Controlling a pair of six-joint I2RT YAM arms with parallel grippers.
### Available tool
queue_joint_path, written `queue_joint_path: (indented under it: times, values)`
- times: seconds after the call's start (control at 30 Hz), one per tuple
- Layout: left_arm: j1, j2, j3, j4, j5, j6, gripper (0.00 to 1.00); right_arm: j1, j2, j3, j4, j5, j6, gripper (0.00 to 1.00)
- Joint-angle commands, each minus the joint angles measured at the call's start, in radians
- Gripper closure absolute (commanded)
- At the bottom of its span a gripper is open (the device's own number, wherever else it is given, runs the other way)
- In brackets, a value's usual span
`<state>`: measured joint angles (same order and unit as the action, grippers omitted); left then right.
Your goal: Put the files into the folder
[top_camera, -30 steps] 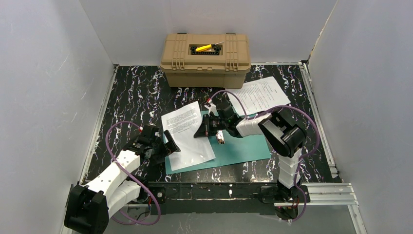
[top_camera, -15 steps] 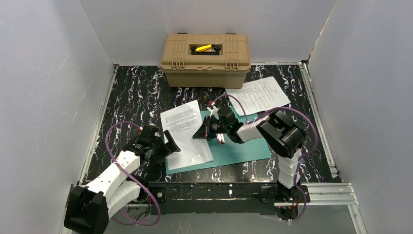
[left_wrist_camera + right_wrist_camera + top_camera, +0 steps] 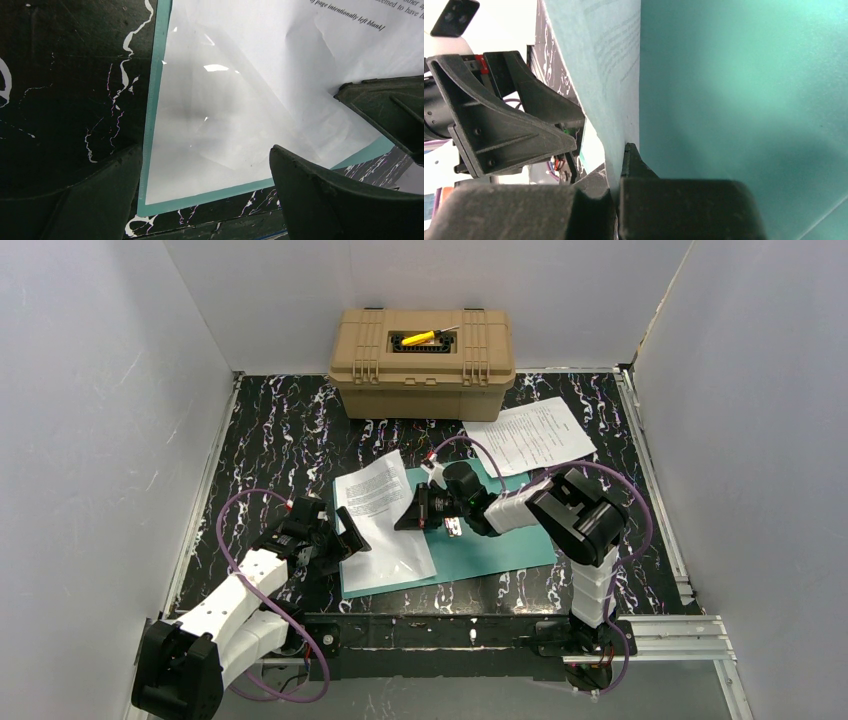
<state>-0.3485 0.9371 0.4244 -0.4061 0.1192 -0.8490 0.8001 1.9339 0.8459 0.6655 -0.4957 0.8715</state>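
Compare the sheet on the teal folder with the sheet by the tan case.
The near sheet lies across the left half of the teal folder; the far sheet lies on the black table by the tan case. The right gripper is shut on the near sheet's edge; nothing touches the far sheet. The near sheet bends up where pinched; the far sheet lies flat. Both are white with small black print.

Honestly not much to read here. In the left wrist view, the white sheet (image 3: 280, 65) has an italic line near the top of the frame ending in "page intentionally left blank]". Above that there's a cut-off "...eemed to have b". The far sheet (image 3: 530, 435) in the top view has black print too, way too small. The print in the right wrist view is just blur.
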Motion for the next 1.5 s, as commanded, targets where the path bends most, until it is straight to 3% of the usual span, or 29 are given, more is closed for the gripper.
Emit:
queue_joint_path:
  times: [0.0, 0.5, 0.93, 1.4, 1.47]
  values:
    - [0.003, 0.022, -0.038, -0.048, -0.024, 0.009, 0.02, 0.008, -0.059, -0.019, -0.030, -0.001, -0.046, 0.99]
    - [0.002, 0.050, -0.050, -0.010, -0.006, 0.000, 0.02, 0.019, -0.087, -0.083, -0.012, 0.037, -0.035, 0.99]
    - [0.003, 0.123, -0.047, 0.039, -0.012, 0.005, 0.02, 0.031, -0.098, -0.077, -0.071, 0.020, -0.087, 0.99]
    - [0.002, 0.101, -0.024, 0.000, -0.055, 0.025, 0.02, 0.050, -0.104, -0.055, -0.155, 0.051, -0.127, 0.99]
    - [0.003, 0.088, -0.017, -0.014, -0.063, 0.028, 0.02, 0.050, -0.119, -0.046, -0.192, 0.086, -0.141, 0.93]
